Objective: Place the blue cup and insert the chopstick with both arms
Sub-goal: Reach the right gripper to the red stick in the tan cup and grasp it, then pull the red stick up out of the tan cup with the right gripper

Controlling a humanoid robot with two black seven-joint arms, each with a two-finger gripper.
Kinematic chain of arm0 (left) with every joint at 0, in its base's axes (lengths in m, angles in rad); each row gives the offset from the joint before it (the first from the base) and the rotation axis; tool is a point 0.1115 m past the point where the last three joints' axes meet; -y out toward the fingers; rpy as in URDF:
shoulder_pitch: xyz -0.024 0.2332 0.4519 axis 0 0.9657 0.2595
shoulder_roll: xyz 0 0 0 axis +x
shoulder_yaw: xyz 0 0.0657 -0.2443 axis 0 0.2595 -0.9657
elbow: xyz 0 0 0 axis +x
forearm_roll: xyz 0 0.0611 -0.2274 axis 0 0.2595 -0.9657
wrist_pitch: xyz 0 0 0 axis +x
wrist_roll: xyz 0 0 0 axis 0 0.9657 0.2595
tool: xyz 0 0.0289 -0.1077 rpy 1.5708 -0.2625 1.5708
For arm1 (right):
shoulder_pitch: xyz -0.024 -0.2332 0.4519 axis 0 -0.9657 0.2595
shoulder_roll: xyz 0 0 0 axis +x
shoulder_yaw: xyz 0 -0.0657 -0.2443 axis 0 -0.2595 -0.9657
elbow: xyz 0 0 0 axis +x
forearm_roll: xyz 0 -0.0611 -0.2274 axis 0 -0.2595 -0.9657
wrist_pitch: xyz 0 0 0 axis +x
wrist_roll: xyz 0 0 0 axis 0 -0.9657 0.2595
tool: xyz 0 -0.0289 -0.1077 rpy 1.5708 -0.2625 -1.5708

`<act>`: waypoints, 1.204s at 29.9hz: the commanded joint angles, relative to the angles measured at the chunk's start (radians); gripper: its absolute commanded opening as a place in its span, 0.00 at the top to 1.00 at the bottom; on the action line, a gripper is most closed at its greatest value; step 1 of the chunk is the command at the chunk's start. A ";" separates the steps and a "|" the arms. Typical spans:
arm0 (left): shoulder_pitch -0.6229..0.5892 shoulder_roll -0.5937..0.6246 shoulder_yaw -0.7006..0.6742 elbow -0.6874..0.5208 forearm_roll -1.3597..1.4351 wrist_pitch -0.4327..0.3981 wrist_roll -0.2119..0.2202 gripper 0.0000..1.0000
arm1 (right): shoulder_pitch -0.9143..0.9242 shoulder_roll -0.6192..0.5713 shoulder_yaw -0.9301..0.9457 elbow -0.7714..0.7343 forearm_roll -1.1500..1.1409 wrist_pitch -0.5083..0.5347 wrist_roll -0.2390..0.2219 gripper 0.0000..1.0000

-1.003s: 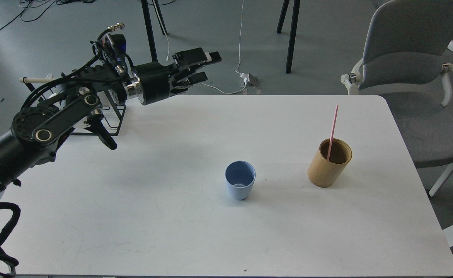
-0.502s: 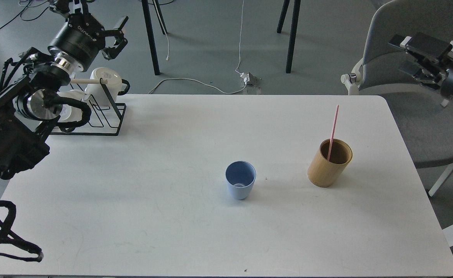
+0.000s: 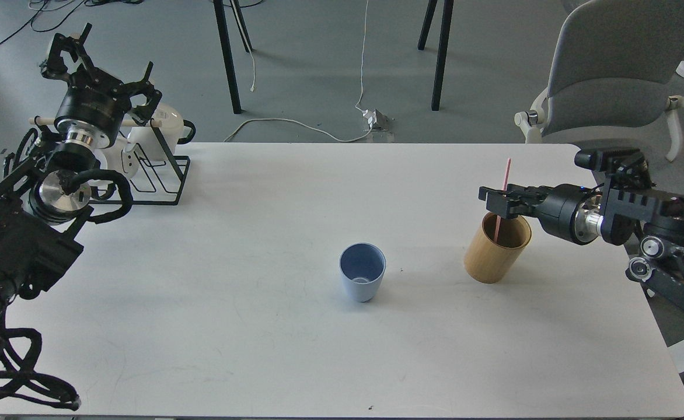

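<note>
The blue cup [image 3: 363,279] stands upright and empty near the middle of the white table [image 3: 248,326]. The pink chopstick [image 3: 506,172] leans inside the tan bamboo cylinder [image 3: 491,256], to the right of the cup. My right gripper [image 3: 495,202] comes in from the right and sits at the chopstick's middle, just above the cylinder's rim. Whether its fingers press the chopstick is unclear. My left gripper [image 3: 104,70] is open and empty at the far left, above the black mug rack [image 3: 161,184], far from the cup.
The rack holds white mugs [image 3: 164,125] and a cream rod [image 3: 44,121] at the table's back left corner. A grey chair [image 3: 610,81] stands beyond the right edge. Black stand legs [image 3: 225,52] and cables are on the floor behind the table.
My left arm has swung from over the table's back edge to above the rack, fingers spread. My right arm has come in from the right and reached the chopstick. Cup and cylinder have not moved.
</note>
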 commanded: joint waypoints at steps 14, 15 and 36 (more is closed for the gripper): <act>0.000 -0.070 -0.001 0.119 -0.029 0.000 0.001 0.01 | 0.049 0.000 -0.077 -0.012 -0.047 0.002 -0.002 0.92; -0.002 -0.070 -0.001 0.121 -0.029 0.000 0.001 0.01 | 0.051 -0.003 -0.076 -0.008 -0.045 0.002 0.000 0.92; -0.008 -0.074 -0.001 0.116 -0.028 0.000 0.000 0.01 | 0.342 -0.169 -0.060 0.204 0.333 0.041 -0.043 0.94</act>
